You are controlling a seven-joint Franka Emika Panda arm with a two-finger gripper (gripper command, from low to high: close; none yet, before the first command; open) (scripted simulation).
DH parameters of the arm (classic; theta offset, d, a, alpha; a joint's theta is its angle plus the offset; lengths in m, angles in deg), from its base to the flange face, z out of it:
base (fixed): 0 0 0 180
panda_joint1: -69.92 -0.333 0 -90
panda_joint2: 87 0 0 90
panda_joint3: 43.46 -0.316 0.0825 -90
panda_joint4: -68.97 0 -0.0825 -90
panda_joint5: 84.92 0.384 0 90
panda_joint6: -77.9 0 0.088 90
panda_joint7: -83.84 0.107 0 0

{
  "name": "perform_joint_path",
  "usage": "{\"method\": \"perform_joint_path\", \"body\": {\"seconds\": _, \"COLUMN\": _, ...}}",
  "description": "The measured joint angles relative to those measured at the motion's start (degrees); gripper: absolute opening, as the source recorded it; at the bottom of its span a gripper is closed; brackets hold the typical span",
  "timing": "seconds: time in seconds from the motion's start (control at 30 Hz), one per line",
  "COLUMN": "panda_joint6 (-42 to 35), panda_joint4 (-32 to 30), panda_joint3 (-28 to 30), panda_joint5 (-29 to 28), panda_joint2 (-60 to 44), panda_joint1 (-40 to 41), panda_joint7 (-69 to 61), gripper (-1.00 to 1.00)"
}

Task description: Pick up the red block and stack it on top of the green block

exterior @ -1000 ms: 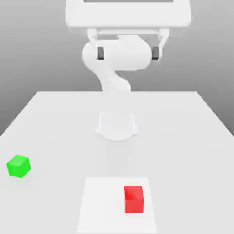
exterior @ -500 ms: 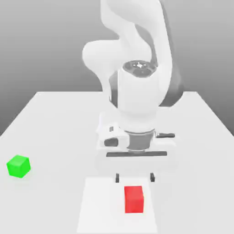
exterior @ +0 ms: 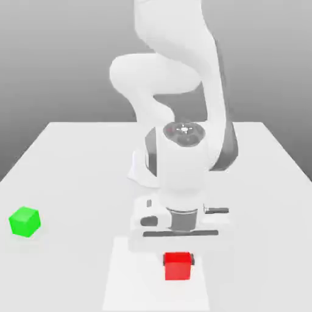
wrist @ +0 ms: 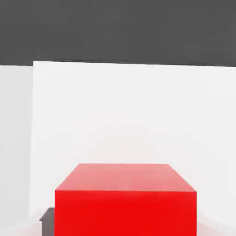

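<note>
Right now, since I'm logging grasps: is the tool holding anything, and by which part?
Cannot be told. The tool is down around the red block, which sits on the table, but contact isn't visible.

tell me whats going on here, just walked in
A white Panda arm has its gripper low over the red block, which sits on a pale square mat on the table. A dark fingertip shows beside the cube, so it looks set for a grasp; the block is not lifted. The green block sits apart, off at the exterior view's left.
</note>
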Motion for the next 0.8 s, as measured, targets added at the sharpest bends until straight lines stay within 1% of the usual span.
{"method": "perform_joint_path", "body": {"seconds": 0.07, "panda_joint6": -3.2, "panda_joint4": -0.5, "panda_joint3": 0.1, "panda_joint5": 0.7, "panda_joint2": 3.8, "panda_joint1": 0.5, "panda_joint7": -0.3, "gripper": -1.00}}
{"method": "perform_joint_path", "body": {"seconds": 0.1, "panda_joint6": -4.0, "panda_joint4": -0.6, "panda_joint3": 1.5, "panda_joint5": 0.8, "panda_joint2": 4.7, "panda_joint1": 2.1, "panda_joint7": 0.2, "gripper": -1.00}}
{"method": "perform_joint_path", "body": {"seconds": 0.57, "panda_joint6": -10.1, "panda_joint4": -0.5, "panda_joint3": 19.3, "panda_joint5": 0.6, "panda_joint2": 10.7, "panda_joint1": 37.2, "panda_joint7": 11.8, "gripper": -1.00}}
{"method": "perform_joint_path", "body": {"seconds": 0.6, "panda_joint6": -9.6, "panda_joint4": -0.4, "panda_joint3": 19.9, "panda_joint5": 1.3, "panda_joint2": 10.1, "panda_joint1": 39.8, "panda_joint7": 11.9, "gripper": -1.00}}
{"method": "perform_joint_path", "body": {"seconds": 0.63, "panda_joint6": -8.5, "panda_joint4": -0.3, "panda_joint3": 19.1, "panda_joint5": 2.2, "panda_joint2": 8.9, "panda_joint1": 43.1, "panda_joint7": 11.4, "gripper": -1.00}}
{"method": "perform_joint_path", "body": {"seconds": 0.77, "panda_joint6": -1.8, "panda_joint4": 0.0, "panda_joint3": 14.9, "panda_joint5": 6.7, "panda_joint2": 1.6, "panda_joint1": 42.2, "panda_joint7": 8.5, "gripper": -1.00}}
{"method": "perform_joint_path", "body": {"seconds": 0.8, "panda_joint6": -0.3, "panda_joint4": 0.1, "panda_joint3": 14.3, "panda_joint5": 7.7, "panda_joint2": 0.0, "panda_joint1": 42.5, "panda_joint7": 7.8, "gripper": 1.00}}
